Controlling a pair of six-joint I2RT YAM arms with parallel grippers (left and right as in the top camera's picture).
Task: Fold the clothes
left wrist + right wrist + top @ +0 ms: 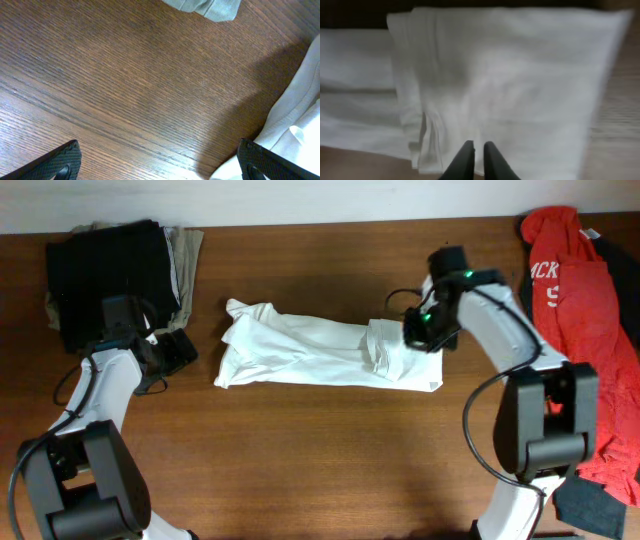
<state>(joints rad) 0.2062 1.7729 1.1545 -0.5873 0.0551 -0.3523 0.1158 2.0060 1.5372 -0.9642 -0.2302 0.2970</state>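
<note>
Overhead view: the white T-shirt (320, 355) is seen mid-frame on the tabletop (300, 470), gathered into a long band. The right tool (425, 330), narrowed almost together, is held over its right end. The left tool (178, 350) is spread wide just left of it. If only a thin layer is pinched, the fold could be lost.

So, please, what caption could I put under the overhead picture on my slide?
White shirt partly folded on the table; right gripper at its right end, left gripper open beside it.

Table (300, 445) bears white T-shirt (310, 355), red shirt (580, 300), folded pile (110, 270).
</note>
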